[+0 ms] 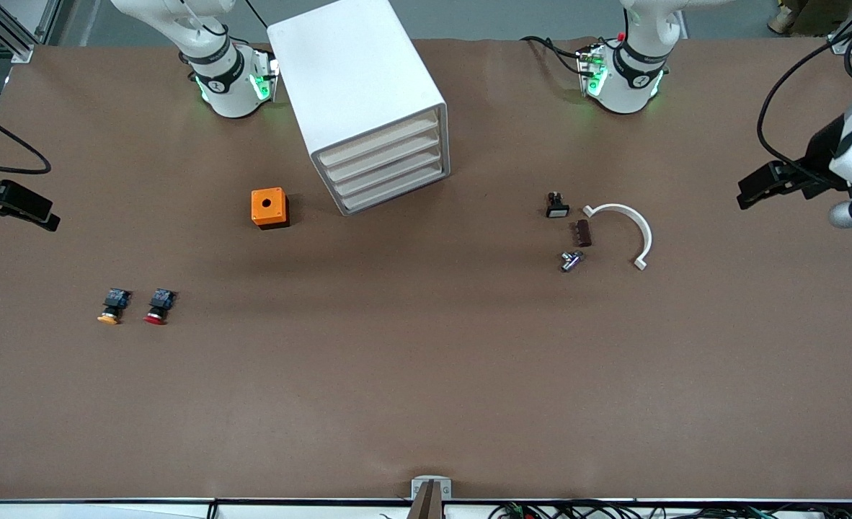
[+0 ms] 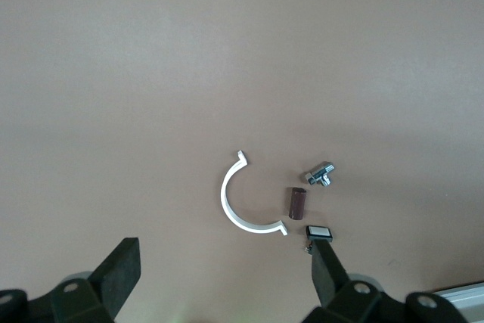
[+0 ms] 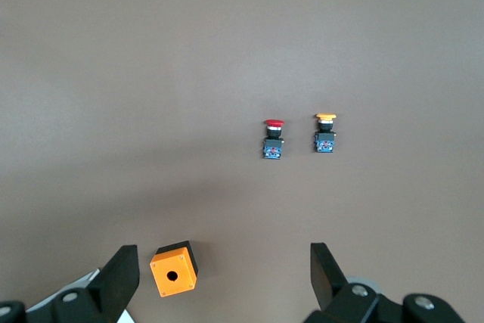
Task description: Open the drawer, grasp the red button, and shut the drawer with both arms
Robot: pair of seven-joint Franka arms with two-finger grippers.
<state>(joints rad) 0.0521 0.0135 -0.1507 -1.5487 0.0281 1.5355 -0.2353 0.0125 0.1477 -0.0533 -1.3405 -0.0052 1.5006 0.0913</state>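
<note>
The white cabinet stands between the arm bases, with its four cream drawer fronts all shut. The red-capped button lies on the table toward the right arm's end, beside a yellow-capped one. Both also show in the right wrist view, red and yellow. My right gripper hangs open and empty over the right arm's end of the table. My left gripper hangs open and empty over the left arm's end.
An orange cube with a hole sits beside the cabinet, also in the right wrist view. Toward the left arm's end lie a white half-ring, a brown block, a metal fitting and a small white-capped switch.
</note>
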